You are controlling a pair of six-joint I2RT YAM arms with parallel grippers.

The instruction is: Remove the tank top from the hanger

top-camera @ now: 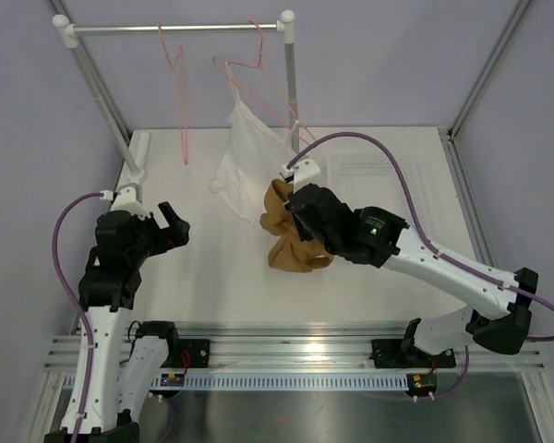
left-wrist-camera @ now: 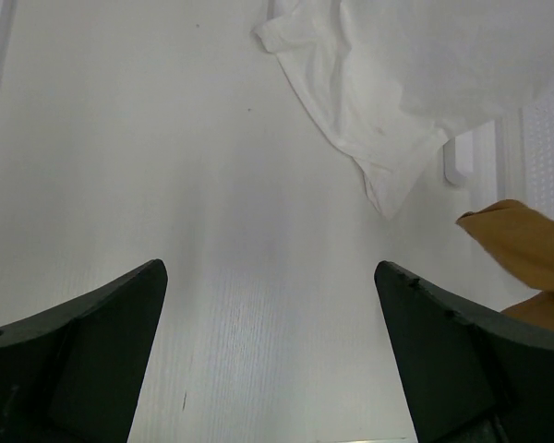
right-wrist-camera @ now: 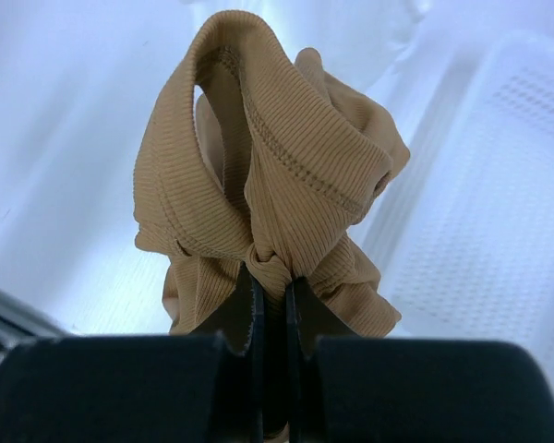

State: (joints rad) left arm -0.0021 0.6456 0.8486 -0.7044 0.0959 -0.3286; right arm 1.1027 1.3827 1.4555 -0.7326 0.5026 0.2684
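The tan tank top (top-camera: pixel 293 255) is bunched in a crumpled wad off any hanger, well above the table near the middle. My right gripper (top-camera: pixel 295 224) is shut on it; in the right wrist view the jaws (right-wrist-camera: pixel 272 288) pinch a fold of the ribbed fabric (right-wrist-camera: pixel 277 175). A bare pink wire hanger (top-camera: pixel 178 88) hangs from the rail at the back left. My left gripper (top-camera: pixel 176 224) is open and empty over the table to the left (left-wrist-camera: pixel 270 305). The tank top's edge shows at the right of the left wrist view (left-wrist-camera: pixel 526 245).
A second pink hanger (top-camera: pixel 251 66) on the grey rail (top-camera: pixel 175 29) carries a white sleeveless garment (top-camera: pixel 245 152), whose hem trails on the table (left-wrist-camera: pixel 415 74). A white perforated bin stands at the back right (right-wrist-camera: pixel 499 203). Frame posts stand at the table's corners.
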